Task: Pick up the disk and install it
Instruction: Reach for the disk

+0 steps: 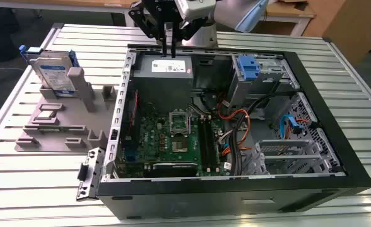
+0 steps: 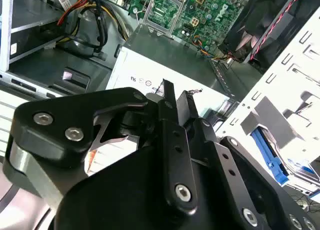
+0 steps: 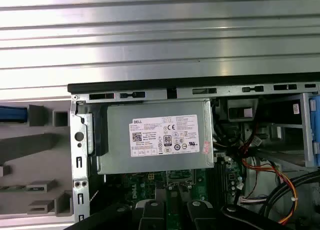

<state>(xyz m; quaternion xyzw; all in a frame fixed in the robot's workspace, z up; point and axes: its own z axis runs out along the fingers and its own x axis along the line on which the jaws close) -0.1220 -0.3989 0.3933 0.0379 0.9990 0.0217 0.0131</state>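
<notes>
The disk (image 1: 51, 75), a silver-grey drive with a blue-and-white label and blue rails, stands upright in a grey fixture (image 1: 59, 125) on the exterior view's left, outside the computer case (image 1: 236, 184). My gripper (image 1: 170, 51) hangs at the case's far edge, over the grey power supply (image 1: 165, 66), well apart from the disk. Its two black fingers (image 2: 167, 97) point down, slightly open with nothing between them. In the first wrist view the power supply (image 3: 155, 137) lies just under me and the disk's blue edge (image 3: 12, 113) shows off to the side.
The open case holds a green motherboard (image 1: 172, 137), orange and black cables (image 1: 239, 127), a blue plastic bracket (image 1: 249, 68) in the far drive bay and a metal cage (image 1: 289, 153). All of it rests on a ribbed metal table (image 1: 40, 175).
</notes>
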